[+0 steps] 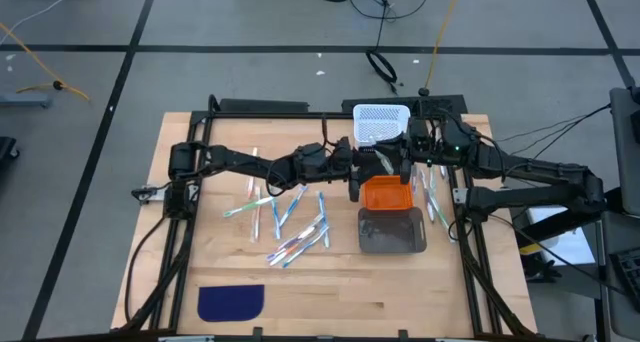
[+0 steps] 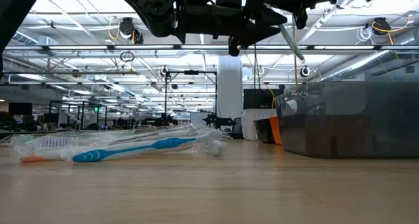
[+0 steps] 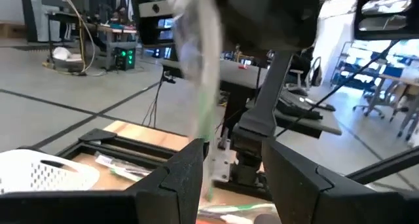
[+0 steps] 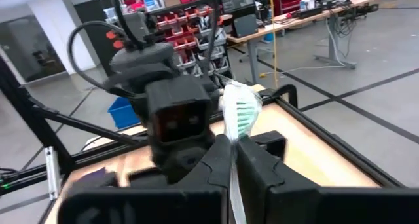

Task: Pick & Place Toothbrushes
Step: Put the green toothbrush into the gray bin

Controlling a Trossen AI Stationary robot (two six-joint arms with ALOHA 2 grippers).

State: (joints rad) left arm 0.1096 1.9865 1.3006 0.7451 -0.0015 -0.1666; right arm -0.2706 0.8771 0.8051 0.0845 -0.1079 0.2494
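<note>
Orange bin (image 1: 386,194) beside grey bin (image 1: 391,231)

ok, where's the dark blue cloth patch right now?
In the high view, the dark blue cloth patch lies flat near the table's front edge on the left arm's side, apart from the scattered toothbrushes farther back.

Overhead looks down at a slant; low sits at tabletop level; wrist cameras face each other closely.
</note>
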